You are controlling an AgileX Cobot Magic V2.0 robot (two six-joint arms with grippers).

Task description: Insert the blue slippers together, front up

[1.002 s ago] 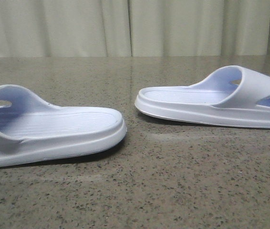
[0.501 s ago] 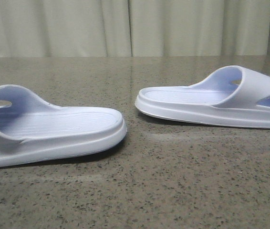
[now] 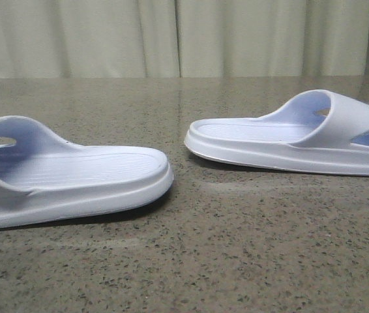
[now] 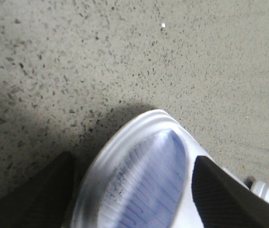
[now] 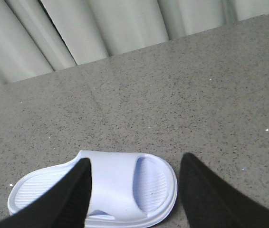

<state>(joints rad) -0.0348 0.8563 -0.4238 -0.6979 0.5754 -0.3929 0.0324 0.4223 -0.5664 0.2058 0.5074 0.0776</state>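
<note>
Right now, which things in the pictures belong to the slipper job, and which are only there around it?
Belonging to the job:
- left slipper, flat on the table, sole down
- right slipper, apart from the other, sole down
- left gripper, open, its fingers on either side of a slipper end
- right gripper, open above a slipper

Only around:
- speckled table
- pale curtain

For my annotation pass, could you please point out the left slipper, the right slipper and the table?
left slipper [image 3: 87,171], front view, on its ribbed footbed.
right slipper [image 3: 351,120], front view, on its wide strap.
table [image 3: 236,248], front view, on bare speckled surface in front.
</note>
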